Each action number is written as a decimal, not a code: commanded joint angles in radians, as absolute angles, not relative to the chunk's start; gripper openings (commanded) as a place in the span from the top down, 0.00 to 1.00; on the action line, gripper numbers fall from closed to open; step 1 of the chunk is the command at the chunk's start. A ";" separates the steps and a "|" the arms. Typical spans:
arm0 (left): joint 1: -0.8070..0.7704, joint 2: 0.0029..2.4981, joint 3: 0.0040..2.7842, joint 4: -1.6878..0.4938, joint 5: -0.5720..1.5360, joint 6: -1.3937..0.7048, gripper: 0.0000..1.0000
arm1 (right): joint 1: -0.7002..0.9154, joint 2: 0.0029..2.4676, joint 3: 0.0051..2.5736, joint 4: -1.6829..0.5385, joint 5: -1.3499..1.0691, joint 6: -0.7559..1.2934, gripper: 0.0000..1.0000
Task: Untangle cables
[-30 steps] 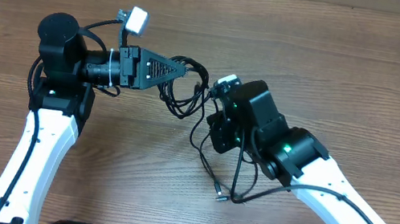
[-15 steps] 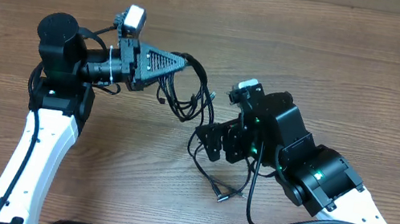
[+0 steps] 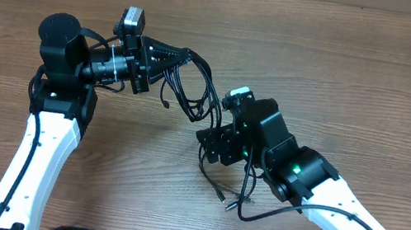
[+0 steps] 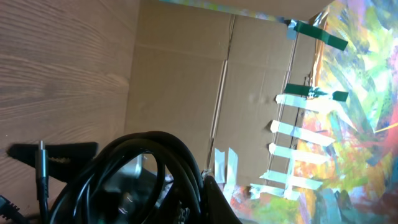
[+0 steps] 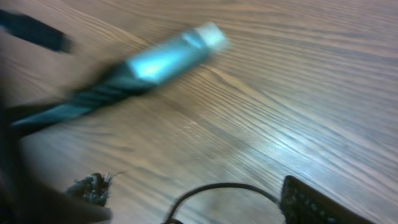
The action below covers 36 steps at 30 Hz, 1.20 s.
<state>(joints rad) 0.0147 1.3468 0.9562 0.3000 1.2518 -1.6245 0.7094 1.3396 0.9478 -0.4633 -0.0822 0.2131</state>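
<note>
- Currently, the pulling-apart step is in hand: the cables (image 3: 197,97) are held lifted at the far left-centre, clenched in the left gripper (image 3: 187,54).
- The right gripper (image 3: 214,145) is seen spread and empty, near the hanging strands.
- Next, the loose plug (image 5: 158,62) should probably be grasped and drawn rightward.

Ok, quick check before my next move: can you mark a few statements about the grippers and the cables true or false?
1. The left gripper is shut on the cables. True.
2. The right gripper is clamped tight on a cable. False: its jaws stand open.
3. A cable plug lies on the table close to the right arm. True.
4. The table is white plastic. False: it is brown with a wood grain.
</note>
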 commanded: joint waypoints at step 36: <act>-0.107 1.353 0.965 0.002 1.240 -0.864 0.16 | 0.712 0.866 1.003 -0.771 -0.151 0.204 0.96</act>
